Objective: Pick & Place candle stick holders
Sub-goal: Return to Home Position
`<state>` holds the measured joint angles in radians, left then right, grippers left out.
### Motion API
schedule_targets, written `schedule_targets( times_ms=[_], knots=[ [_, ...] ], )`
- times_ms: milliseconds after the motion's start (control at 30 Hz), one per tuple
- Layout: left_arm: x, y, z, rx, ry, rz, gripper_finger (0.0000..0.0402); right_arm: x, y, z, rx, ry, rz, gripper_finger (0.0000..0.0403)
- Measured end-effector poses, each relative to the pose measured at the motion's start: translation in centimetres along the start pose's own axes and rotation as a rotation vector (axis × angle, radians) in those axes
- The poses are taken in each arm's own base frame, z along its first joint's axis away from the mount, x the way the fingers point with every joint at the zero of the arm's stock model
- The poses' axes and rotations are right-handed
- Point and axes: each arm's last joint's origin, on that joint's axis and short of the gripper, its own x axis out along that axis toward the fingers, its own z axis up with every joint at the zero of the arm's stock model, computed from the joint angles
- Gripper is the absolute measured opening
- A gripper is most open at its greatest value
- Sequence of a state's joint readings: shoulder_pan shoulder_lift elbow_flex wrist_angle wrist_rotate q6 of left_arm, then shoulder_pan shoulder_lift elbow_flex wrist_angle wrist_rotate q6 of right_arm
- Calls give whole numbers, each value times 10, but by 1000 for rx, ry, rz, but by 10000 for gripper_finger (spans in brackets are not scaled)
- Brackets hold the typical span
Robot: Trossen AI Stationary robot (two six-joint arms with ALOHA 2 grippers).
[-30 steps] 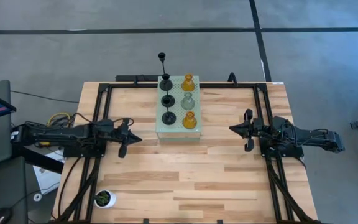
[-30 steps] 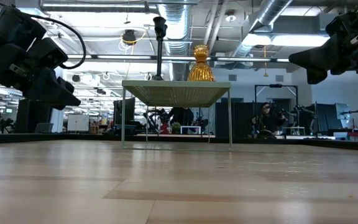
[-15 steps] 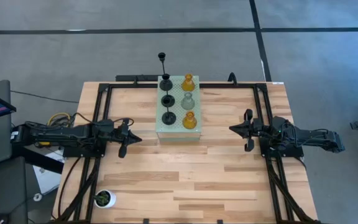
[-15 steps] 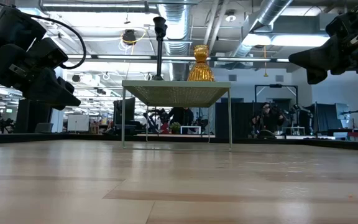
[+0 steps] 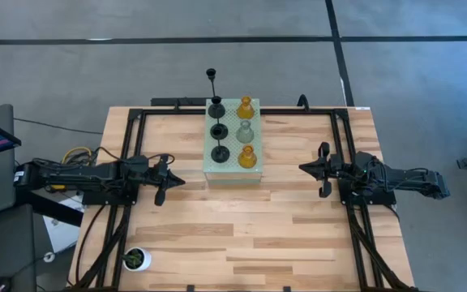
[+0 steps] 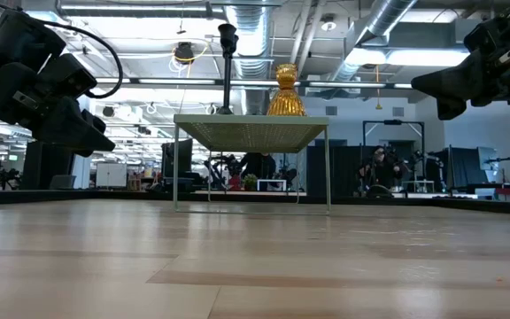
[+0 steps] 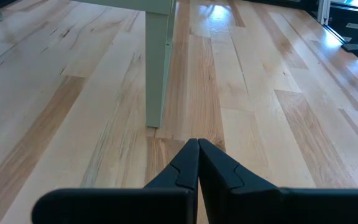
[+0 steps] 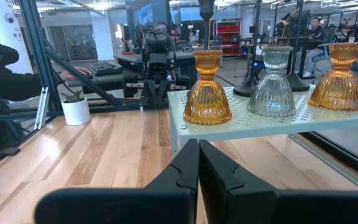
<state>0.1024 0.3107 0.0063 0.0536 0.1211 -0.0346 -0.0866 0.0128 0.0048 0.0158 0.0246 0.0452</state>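
Six candle stick holders stand by their bases on the top of a pale green perforated stand (image 5: pixel 232 139) at the table's far middle. Three are black (image 5: pixel 218 130), in the left row. Two are amber (image 5: pixel 247 156) and one is grey-green (image 5: pixel 245 131), in the right row. The right wrist view shows the amber ones (image 8: pixel 207 87) and the grey-green one (image 8: pixel 275 81). My left gripper (image 5: pixel 177 180) is shut and empty, left of the stand. My right gripper (image 5: pixel 305 168) is shut and empty, right of the stand.
The stand rests on thin legs (image 7: pixel 156 62) with open space beneath its top (image 6: pixel 251 133). A white pot with a green plant (image 5: pixel 136 259) stands at the table's near left corner. Black frame rails (image 5: pixel 128 162) run along the table's left, right and far sides.
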Motion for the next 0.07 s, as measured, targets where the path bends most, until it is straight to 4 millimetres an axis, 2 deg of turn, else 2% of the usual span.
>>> schedule_targets(
  times_ms=[67],
  knots=[
    [0, 0, 0, 0, 0, 0, 8, 0, 0, 0, 0, 0, 0, 0]
  ],
)
